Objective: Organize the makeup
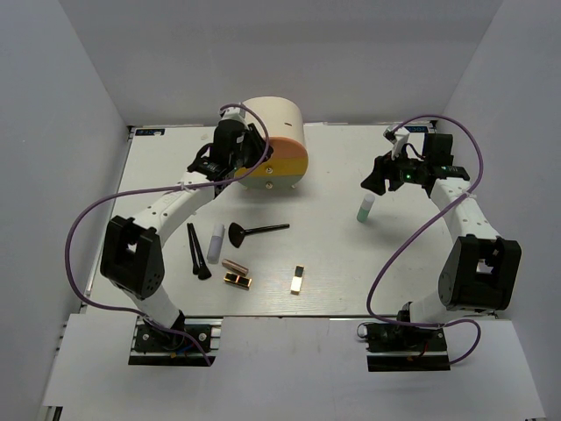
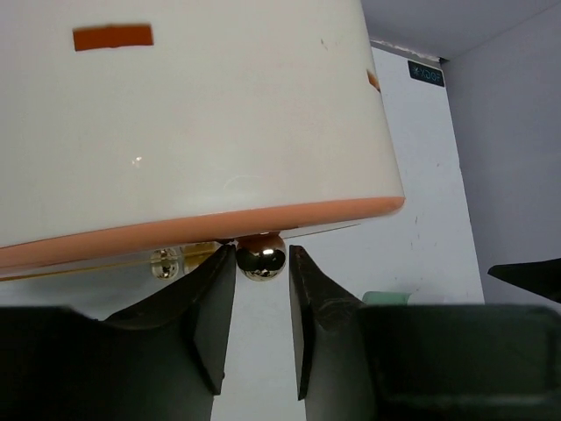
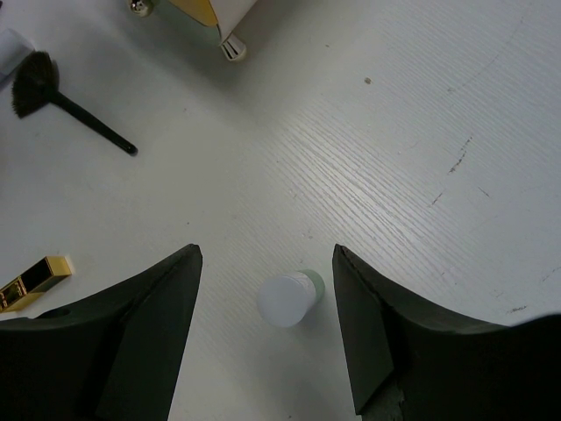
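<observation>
My left gripper (image 1: 241, 169) is at the front of the big cream cylindrical box (image 1: 276, 123). In the left wrist view its jaws (image 2: 261, 256) are open around a gold ball knob (image 2: 261, 257) under the box's orange rim. My right gripper (image 1: 379, 181) is open and hovers over the upright mint-green bottle (image 1: 365, 210). The bottle's white cap (image 3: 287, 299) shows between the spread fingers (image 3: 149, 324). On the table lie the fan brush (image 1: 254, 231), white tube (image 1: 215, 242), two black brushes (image 1: 195, 250), copper lipstick (image 1: 234, 265) and two gold-and-black cases (image 1: 237, 280) (image 1: 298, 280).
The box has orange-yellow drawers (image 1: 285, 162) and small gold feet (image 3: 232, 48). The fan brush (image 3: 53, 92) and one gold case (image 3: 31, 281) show at the left of the right wrist view. White walls enclose the table (image 1: 351, 281) on three sides.
</observation>
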